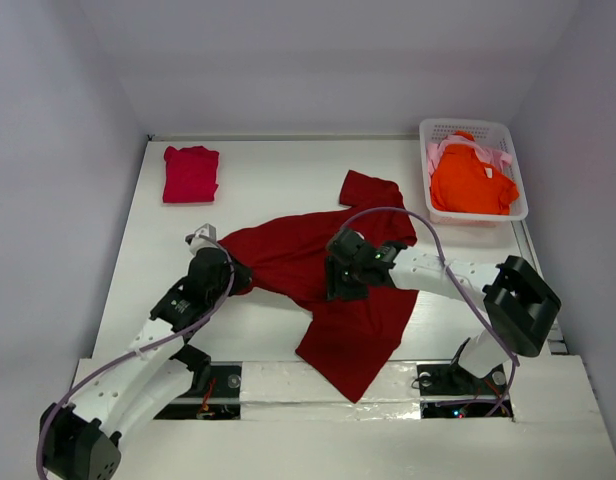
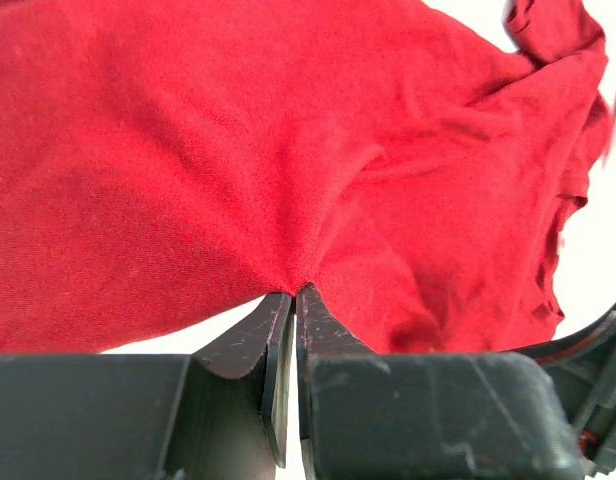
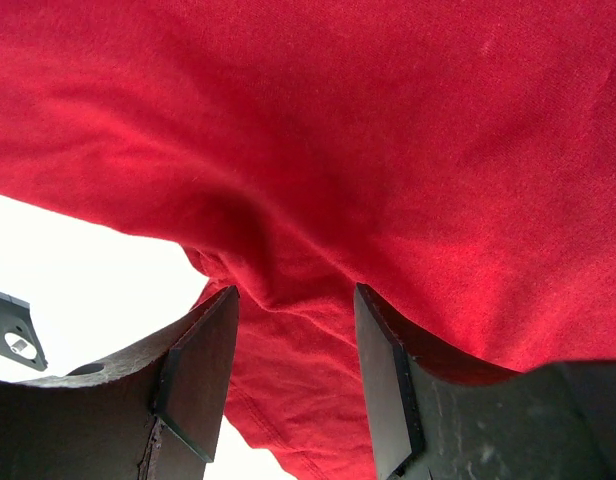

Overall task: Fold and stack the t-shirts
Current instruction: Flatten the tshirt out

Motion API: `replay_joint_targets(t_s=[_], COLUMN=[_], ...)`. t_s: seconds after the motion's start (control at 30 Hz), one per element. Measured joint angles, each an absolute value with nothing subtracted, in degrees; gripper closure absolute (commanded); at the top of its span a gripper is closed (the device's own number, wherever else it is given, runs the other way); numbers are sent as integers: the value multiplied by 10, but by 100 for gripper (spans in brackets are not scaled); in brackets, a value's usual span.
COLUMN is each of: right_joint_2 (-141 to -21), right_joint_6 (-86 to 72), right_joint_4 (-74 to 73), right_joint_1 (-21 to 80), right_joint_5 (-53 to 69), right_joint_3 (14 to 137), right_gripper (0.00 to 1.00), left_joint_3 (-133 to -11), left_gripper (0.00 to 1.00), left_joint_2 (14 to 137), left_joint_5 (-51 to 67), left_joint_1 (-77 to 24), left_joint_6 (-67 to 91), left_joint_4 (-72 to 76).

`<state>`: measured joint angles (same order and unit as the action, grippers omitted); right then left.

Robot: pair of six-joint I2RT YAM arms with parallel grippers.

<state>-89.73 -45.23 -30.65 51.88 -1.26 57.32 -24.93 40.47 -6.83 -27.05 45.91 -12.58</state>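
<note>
At the tips of my left claw point(image 2: 293, 292), pressed together, I hold a pinch of the dark red t-shirt point(image 2: 288, 150), which spreads away across the table point(image 1: 268, 170). My right claw point(image 3: 293, 345) stands parted over a fold of it. Beyond the left claw lies the folded crimson-pink t-shirt point(image 1: 191, 173). Beyond the right, the white basket point(image 1: 508, 135) holds the orange t-shirt point(image 1: 471, 182) and the pale pink t-shirt point(image 1: 435, 152).

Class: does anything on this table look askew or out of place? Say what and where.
The dark red shirt lies twisted and bunched centrally, one end draped over the near edge of the table, while the left gripper pinches its cloth. The crimson shirt at far left is neatly folded.
</note>
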Motion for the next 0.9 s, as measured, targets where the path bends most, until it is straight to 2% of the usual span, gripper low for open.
replay_joint_targets(t_s=[0.43, 0.9], right_joint_2=[-919, -943], right_joint_6=[-455, -478], right_joint_4=[-303, -255], right_joint_1=[540, 545], right_joint_5=[-11, 5], right_joint_3=[582, 539], right_gripper=[44, 45], left_joint_3=[-289, -290], left_gripper=[100, 100], left_joint_2=[391, 378], left_joint_5=[-73, -77], left_joint_1=[-270, -270], left_joint_6=[448, 443], left_joint_4=[-145, -164])
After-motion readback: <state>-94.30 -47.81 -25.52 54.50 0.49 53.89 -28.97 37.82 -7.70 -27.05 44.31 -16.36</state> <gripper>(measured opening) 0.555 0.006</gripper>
